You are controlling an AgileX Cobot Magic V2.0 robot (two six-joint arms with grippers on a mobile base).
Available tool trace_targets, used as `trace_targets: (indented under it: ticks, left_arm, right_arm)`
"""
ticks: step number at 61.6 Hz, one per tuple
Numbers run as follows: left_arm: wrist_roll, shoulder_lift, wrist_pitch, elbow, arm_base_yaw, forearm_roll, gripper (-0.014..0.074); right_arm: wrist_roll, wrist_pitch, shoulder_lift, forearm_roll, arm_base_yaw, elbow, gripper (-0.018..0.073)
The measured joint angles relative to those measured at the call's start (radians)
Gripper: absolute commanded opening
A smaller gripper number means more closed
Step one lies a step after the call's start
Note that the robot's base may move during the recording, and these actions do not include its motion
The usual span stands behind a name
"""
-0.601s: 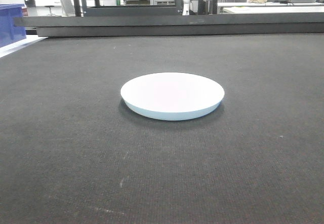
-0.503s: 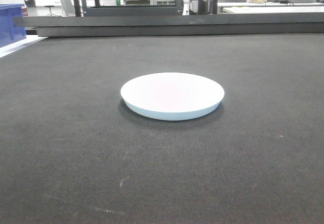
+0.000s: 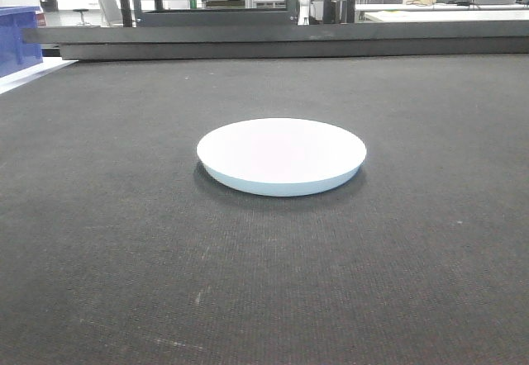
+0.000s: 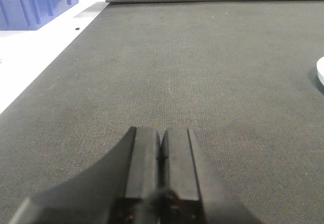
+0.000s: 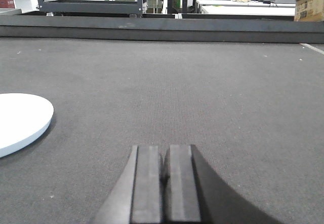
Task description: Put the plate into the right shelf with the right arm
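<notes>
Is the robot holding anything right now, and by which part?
Nothing is held. The left gripper and right gripper are both shut and empty; the plate lies untouched on the black table.

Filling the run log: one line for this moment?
plate: flat on table, untouched | right gripper: shut, empty | left gripper: shut

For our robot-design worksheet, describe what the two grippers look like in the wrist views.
Only the finger ends show. The left gripper has two flat, rectangular, matt black fingers on a broader black base. The right gripper looks the same, with squared tips. No cables, markings or lights are visible.
</notes>
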State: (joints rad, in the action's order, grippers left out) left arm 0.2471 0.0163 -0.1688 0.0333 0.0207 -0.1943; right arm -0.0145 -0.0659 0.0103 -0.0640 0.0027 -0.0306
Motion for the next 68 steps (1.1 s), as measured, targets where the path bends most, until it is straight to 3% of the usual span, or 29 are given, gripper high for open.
trace_targets:
  ticks: [17, 26, 36, 41, 47, 68]
  left_arm:
    - [0.0, 0.0, 0.0, 0.0, 0.0, 0.0, -0.0047]
    - [0.0, 0.0, 0.0, 0.0, 0.0, 0.0, -0.0047]
    - [0.0, 0.0, 0.0, 0.0, 0.0, 0.0, -0.0047]
    - [0.0, 0.0, 0.0, 0.0, 0.0, 0.0, -0.0047]
    - [0.0, 0.0, 0.0, 0.0, 0.0, 0.0, -0.0047]
    - [0.0, 0.0, 0.0, 0.0, 0.0, 0.0, -0.0047]
  right_arm:
    - [0.0, 0.04, 0.0, -0.003, 0.0, 0.0, 0.0029]
    - [0.0, -0.089, 0.0, -0.005, 0.0, 0.123, 0.0041]
    - [0.0, -0.252, -0.12, -0.006, 0.0, 0.333, 0.027]
    - [0.0, -0.285, -0.208, -0.006, 0.0, 0.397, 0.0435]
    - [0.0, -0.305, -0.334, -0.006, 0.009, 0.449, 0.0539]
    - [0.002, -0.427, -0.828, -0.006, 0.158, 0.751, 0.0542]
